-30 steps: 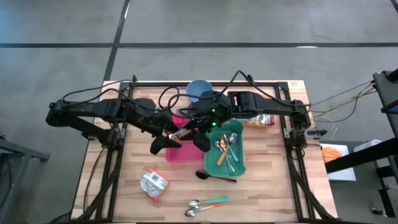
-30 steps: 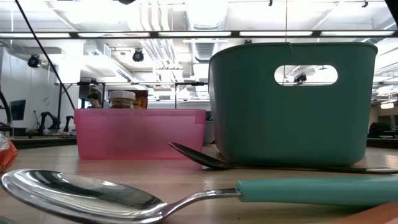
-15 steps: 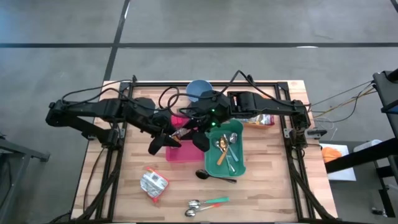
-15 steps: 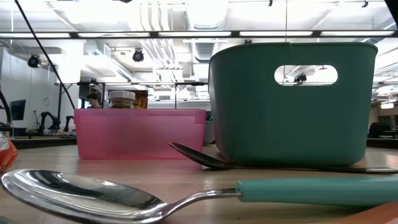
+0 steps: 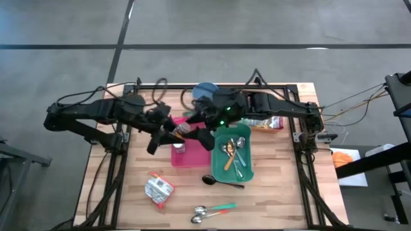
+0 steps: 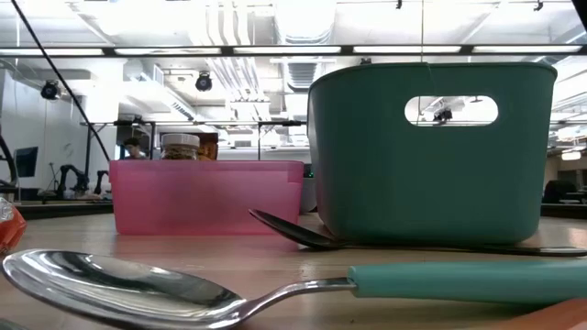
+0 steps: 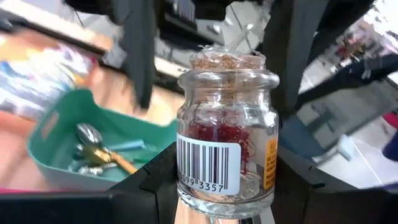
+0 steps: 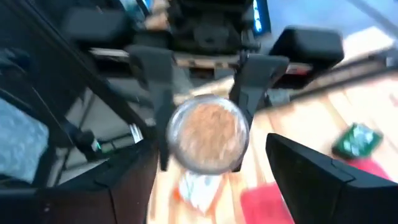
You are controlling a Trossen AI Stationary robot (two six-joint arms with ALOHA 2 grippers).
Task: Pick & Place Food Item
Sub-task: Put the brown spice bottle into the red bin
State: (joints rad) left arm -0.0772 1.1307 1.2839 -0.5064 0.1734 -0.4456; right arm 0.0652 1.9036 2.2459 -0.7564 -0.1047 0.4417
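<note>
A small glass jar [image 7: 227, 137] with a cork top, a barcode label and red threads inside hangs above the pink bin [image 5: 186, 156]. My left gripper [image 7: 227, 186] is shut on it and reaches in from the table's left [image 5: 168, 133]. My right gripper [image 8: 211, 149] faces it from the right [image 5: 198, 131], open. Its fingers stand on either side of the cork top [image 8: 208, 134] without touching. The low view shows neither gripper. My left gripper pinches the jar's lower wall [image 7: 188, 186] between its two fingers, one on each side. The fingers come nearly level from the table's left, slanting a little down. The jar is tipped over in the hold, its cork end toward my right gripper, lifted clear above the pink bin.
A second jar [image 5: 178, 147] sits in the pink bin. The teal bin [image 5: 247, 168] to the right holds cutlery. A blue bowl [image 5: 205, 88] stands at the far edge and a packet [image 5: 268, 123] at the right. A foil pack [image 5: 158, 190] and spoons [image 5: 212, 210] lie near the front.
My left gripper has risen with the jar and drawn slightly toward the table's left, its wrist tipping upward. My right wrist has tipped upward too. The second jar in the pink bin now shows uncovered below them.
</note>
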